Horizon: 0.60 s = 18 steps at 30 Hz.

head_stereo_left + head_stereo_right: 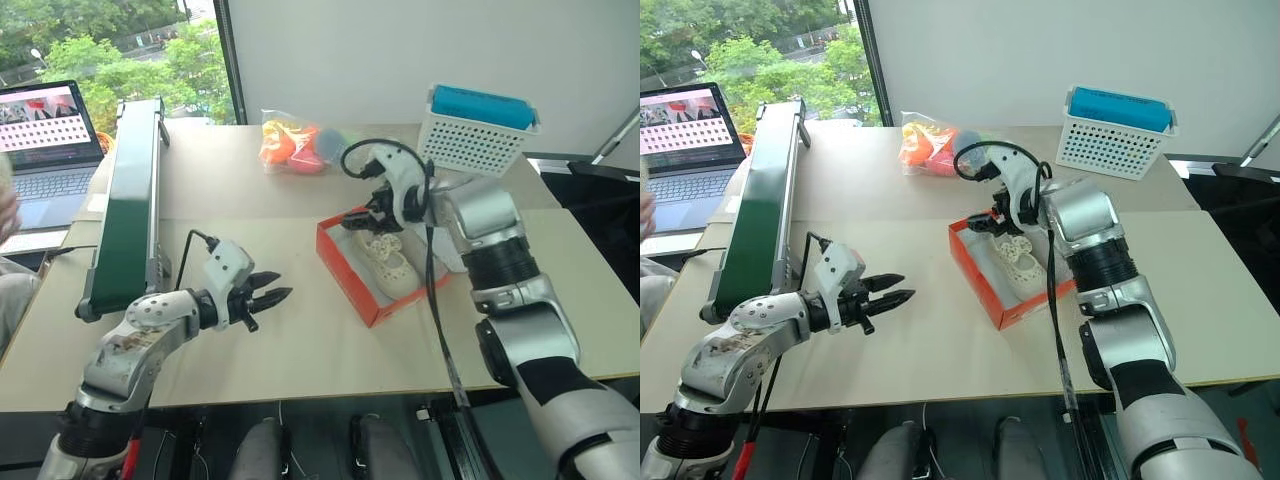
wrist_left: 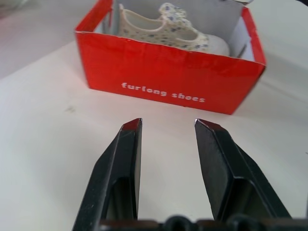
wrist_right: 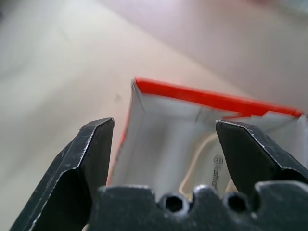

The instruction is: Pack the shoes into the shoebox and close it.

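Observation:
The red-orange shoebox (image 1: pixel 350 278) stands open on the table, right of the middle. A cream-white shoe (image 1: pixel 392 262) with a cut-out upper lies inside it. My right gripper (image 1: pixel 360 218) hovers over the box's far end, open, with nothing between its fingers. In the right wrist view the gripper (image 3: pixel 166 127) looks down at the box's white inner wall (image 3: pixel 163 125). My left gripper (image 1: pixel 270 288) hangs left of the box, pointing at it, open and empty. The left wrist view has the gripper (image 2: pixel 168 127) facing the lettered red wall (image 2: pixel 163 72), with a shoe (image 2: pixel 168 29) above it. My right arm hides the lid.
A long green conveyor (image 1: pixel 130 200) runs along the table's left side, with a laptop (image 1: pixel 45 140) beyond it. A clear bag of orange toys (image 1: pixel 295 145) and a white basket (image 1: pixel 475 130) with a blue top sit at the back. A person's hand (image 1: pixel 5 210) shows at the left edge.

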Each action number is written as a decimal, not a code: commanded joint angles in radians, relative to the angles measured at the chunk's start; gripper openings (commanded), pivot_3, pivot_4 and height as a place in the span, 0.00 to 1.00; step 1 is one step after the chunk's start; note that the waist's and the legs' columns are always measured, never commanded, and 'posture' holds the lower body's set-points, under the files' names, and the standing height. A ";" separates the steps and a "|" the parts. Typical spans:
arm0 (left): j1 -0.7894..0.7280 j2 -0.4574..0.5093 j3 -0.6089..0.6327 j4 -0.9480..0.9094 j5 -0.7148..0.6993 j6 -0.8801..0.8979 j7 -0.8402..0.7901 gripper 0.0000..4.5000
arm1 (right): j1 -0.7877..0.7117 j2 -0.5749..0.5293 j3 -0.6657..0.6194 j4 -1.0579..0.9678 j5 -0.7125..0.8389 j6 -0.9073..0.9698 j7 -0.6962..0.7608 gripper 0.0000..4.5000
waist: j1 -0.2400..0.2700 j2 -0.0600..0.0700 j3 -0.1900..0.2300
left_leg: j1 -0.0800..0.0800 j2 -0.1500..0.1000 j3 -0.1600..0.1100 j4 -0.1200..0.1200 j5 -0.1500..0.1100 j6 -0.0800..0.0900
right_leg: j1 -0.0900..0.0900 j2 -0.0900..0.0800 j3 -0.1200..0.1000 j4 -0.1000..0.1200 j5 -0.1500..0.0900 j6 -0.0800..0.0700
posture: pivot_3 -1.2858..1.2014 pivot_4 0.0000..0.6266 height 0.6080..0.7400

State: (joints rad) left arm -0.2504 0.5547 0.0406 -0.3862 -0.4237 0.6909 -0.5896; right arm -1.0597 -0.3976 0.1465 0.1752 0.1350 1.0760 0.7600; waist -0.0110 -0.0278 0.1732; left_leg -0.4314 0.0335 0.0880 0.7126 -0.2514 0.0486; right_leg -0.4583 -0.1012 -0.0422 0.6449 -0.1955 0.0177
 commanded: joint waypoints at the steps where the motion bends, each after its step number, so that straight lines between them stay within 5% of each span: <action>1: -0.087 -0.083 0.165 0.076 0.100 -0.072 0.276 0.41 | 0.145 -0.045 -0.034 -0.289 0.056 -0.116 0.030 0.88 | 0.004 -0.001 0.000 | 0.000 0.000 0.000 0.000 0.000 0.000 | 0.000 0.000 -0.001 0.000 0.000 0.000 | 0.52 0.24 0.69; 7: -0.107 -0.145 0.304 0.150 0.186 -0.024 0.521 0.41 | 0.427 -0.106 -0.020 -0.511 0.072 -0.259 0.027 0.94 | 0.005 -0.002 -0.001 | 0.000 -0.001 0.000 0.001 -0.001 0.001 | 0.001 -0.002 -0.001 -0.001 0.000 0.001 | 0.52 0.24 0.69; 10: -0.093 -0.125 0.322 0.189 0.204 -0.018 0.531 0.56 | 0.501 -0.091 0.014 -0.552 0.072 -0.291 0.004 1.00 | 0.002 -0.002 -0.001 | 0.001 -0.001 0.001 0.001 0.000 0.001 | 0.001 -0.003 -0.001 0.001 0.000 0.001 | 0.52 0.24 0.69; 15: -0.092 -0.101 0.328 0.248 0.208 0.001 0.523 0.97 | 0.540 -0.042 0.044 -0.565 0.092 -0.326 -0.015 1.00 | -0.002 -0.002 -0.001 | 0.002 0.000 0.001 0.001 0.000 0.000 | 0.001 -0.001 0.000 0.001 0.000 0.000 | 0.52 0.24 0.69; 18: -0.105 -0.087 0.325 0.271 0.215 0.007 0.526 0.99 | 0.541 -0.005 0.038 -0.554 0.112 -0.335 -0.032 1.00 | -0.001 -0.003 -0.001 | 0.002 0.000 0.001 0.001 0.000 0.000 | 0.001 -0.001 0.000 0.001 0.000 0.000 | 0.52 0.24 0.69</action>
State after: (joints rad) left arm -0.3380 0.4449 0.3518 -0.1062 -0.2240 0.6995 -0.0674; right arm -0.5144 -0.4136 0.1986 -0.3470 0.2226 0.7730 0.7437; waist -0.0116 -0.0308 0.1721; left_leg -0.4300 0.0329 0.0887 0.7137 -0.2516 0.0486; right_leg -0.4570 -0.1028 -0.0427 0.6453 -0.1954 0.0181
